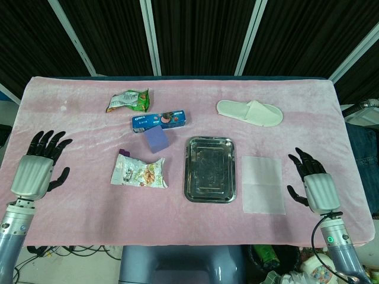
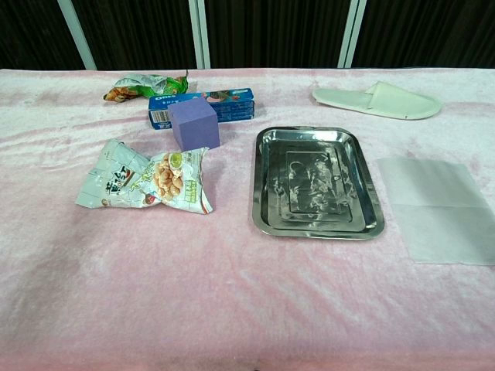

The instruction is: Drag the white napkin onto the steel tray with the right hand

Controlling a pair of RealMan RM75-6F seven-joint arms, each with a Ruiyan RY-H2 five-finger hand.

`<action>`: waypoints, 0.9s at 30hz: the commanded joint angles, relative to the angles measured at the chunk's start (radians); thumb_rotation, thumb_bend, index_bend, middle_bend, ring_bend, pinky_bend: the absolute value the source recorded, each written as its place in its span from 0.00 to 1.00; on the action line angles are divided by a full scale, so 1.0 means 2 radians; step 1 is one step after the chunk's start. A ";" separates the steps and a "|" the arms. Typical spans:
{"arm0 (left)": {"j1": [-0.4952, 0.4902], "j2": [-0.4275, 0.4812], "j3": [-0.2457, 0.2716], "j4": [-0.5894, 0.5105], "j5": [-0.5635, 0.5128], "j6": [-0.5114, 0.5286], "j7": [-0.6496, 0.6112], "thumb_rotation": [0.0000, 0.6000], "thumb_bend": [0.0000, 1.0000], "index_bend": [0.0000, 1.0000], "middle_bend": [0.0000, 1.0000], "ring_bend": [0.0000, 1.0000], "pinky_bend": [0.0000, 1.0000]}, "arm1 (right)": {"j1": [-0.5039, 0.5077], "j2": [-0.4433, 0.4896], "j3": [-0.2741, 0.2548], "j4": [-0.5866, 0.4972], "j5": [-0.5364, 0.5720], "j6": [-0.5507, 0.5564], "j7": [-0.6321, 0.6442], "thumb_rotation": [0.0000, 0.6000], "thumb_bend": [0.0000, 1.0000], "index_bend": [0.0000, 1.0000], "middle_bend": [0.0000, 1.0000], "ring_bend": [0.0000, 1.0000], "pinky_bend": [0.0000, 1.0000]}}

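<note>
Step in hand: approach, no contact yet. The right hand (image 1: 315, 182) hovers with fingers spread, empty, just beside the right edge of the white napkin (image 1: 263, 184). The napkin lies flat on the bench (image 1: 195, 99), immediately right of the steel tray (image 1: 209, 168) and not on it. Next move, as judged: lower the fingertips onto the napkin, press lightly, slide left over the tray rim. The left hand (image 1: 37, 168) is spread and empty. The blue box (image 2: 203, 105) reads "OREO"
</note>
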 commanded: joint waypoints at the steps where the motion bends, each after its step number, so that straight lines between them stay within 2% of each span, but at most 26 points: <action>1: 0.029 0.007 0.013 0.011 0.000 0.030 -0.021 1.00 0.37 0.16 0.08 0.00 0.02 | -0.015 -0.005 -0.010 0.004 -0.012 0.022 -0.005 1.00 0.23 0.15 0.02 0.08 0.19; 3: 0.057 0.005 0.015 0.007 -0.020 0.056 -0.048 1.00 0.37 0.16 0.08 0.00 0.01 | -0.028 -0.013 -0.018 0.004 -0.019 0.041 -0.003 1.00 0.23 0.15 0.02 0.08 0.19; 6: 0.074 0.004 0.014 0.009 -0.037 0.067 -0.064 1.00 0.37 0.16 0.08 0.00 0.01 | -0.039 -0.021 -0.025 0.007 -0.026 0.053 -0.005 1.00 0.23 0.15 0.02 0.08 0.19; 10: 0.082 0.006 0.014 0.017 -0.051 0.064 -0.073 1.00 0.37 0.16 0.08 0.00 0.01 | -0.050 -0.032 -0.032 0.011 -0.031 0.063 -0.014 1.00 0.23 0.15 0.02 0.08 0.19; 15: 0.085 0.009 0.013 0.023 -0.055 0.054 -0.073 1.00 0.37 0.16 0.08 0.00 0.00 | -0.069 -0.058 -0.059 0.019 -0.039 0.063 -0.049 1.00 0.21 0.15 0.02 0.08 0.19; 27: 0.094 0.003 0.011 0.036 -0.062 0.044 -0.078 1.00 0.37 0.16 0.08 0.00 0.00 | -0.083 -0.127 -0.060 0.099 -0.032 0.056 -0.062 1.00 0.21 0.15 0.03 0.08 0.19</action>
